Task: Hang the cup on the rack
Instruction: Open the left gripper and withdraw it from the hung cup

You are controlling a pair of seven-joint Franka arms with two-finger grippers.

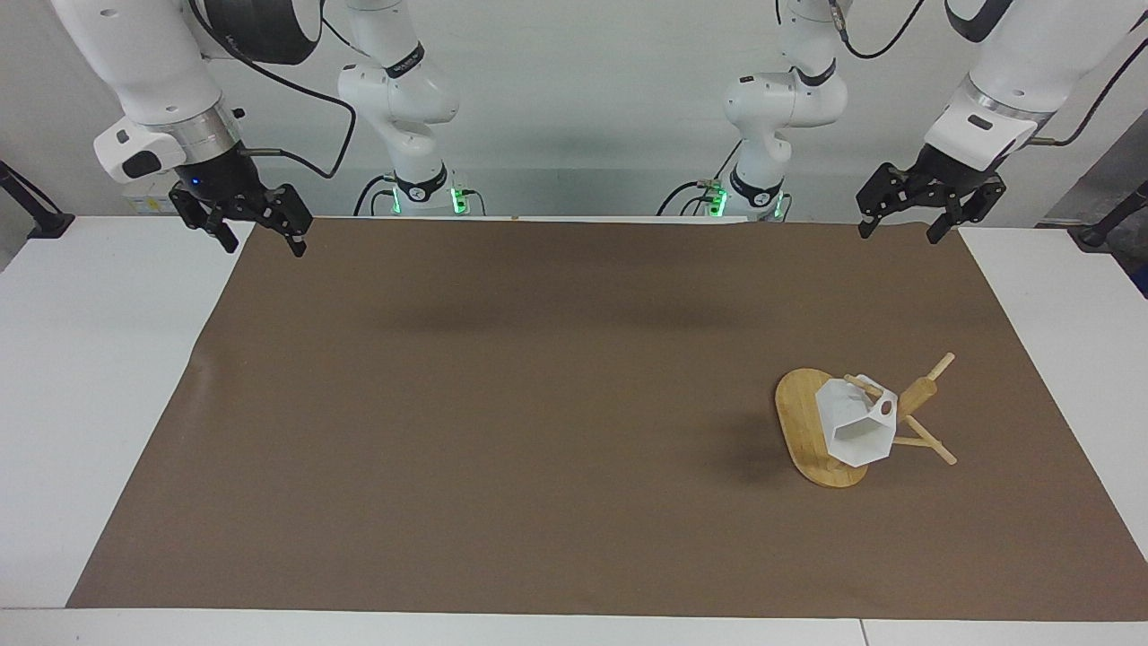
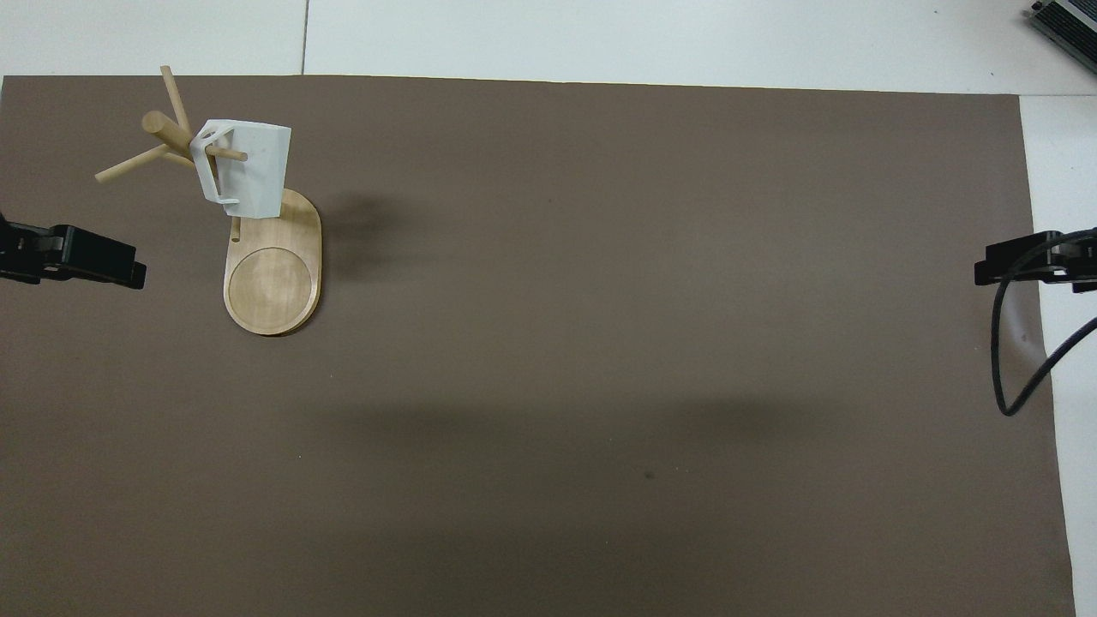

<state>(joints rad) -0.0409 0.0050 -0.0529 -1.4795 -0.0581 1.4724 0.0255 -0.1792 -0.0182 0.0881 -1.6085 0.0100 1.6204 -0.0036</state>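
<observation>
Left pincer (image 1: 924,208) and right pincer (image 1: 254,222) are held raised, fingers spread and empty, over the desk's (image 1: 502,404) robot-side corners. The cup (image 1: 856,422) is hung by its handle on a rack (image 1: 812,440) peg toward the left arm's end; task judged complete.

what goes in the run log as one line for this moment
cup: hanging by handle on rack peg | left claw: open, raised, empty | right claw: open, raised, waiting | step: hang looks done
</observation>
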